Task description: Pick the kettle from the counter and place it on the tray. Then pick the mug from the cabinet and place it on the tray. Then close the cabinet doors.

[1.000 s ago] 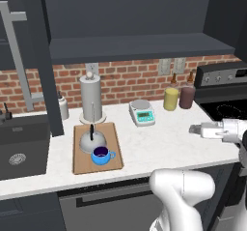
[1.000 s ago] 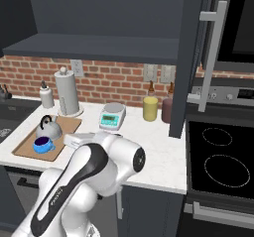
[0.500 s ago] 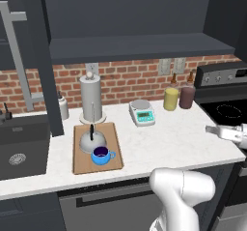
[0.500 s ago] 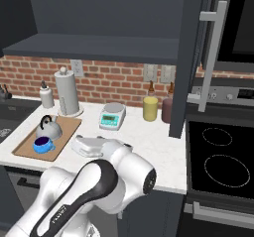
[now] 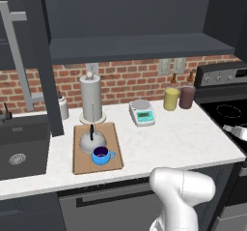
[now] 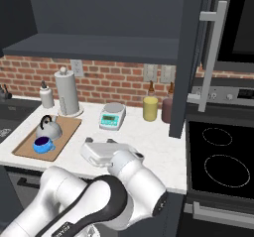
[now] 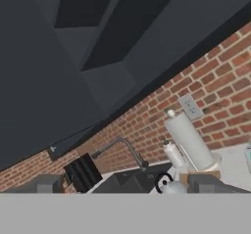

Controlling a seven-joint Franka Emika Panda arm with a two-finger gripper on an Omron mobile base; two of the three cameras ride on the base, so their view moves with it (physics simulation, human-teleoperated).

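Observation:
The grey kettle and the blue mug both stand on the wooden tray at the left of the white counter. The right base view shows the kettle and mug on the tray too. My gripper is open with nothing between its fingers. It hangs over the counter's right end, far from the tray, with the hand at the frame's edge. The cabinet stands open, its doors swung out.
A paper-towel roll and a small bottle stand behind the tray. A scale, a yellow jar and a maroon jar sit mid-counter. A sink lies to the left and a stove to the right.
The hand has swung right along the counter's front, toward the stove end. The jaws stayed open. Kettle, mug and tray have not moved.

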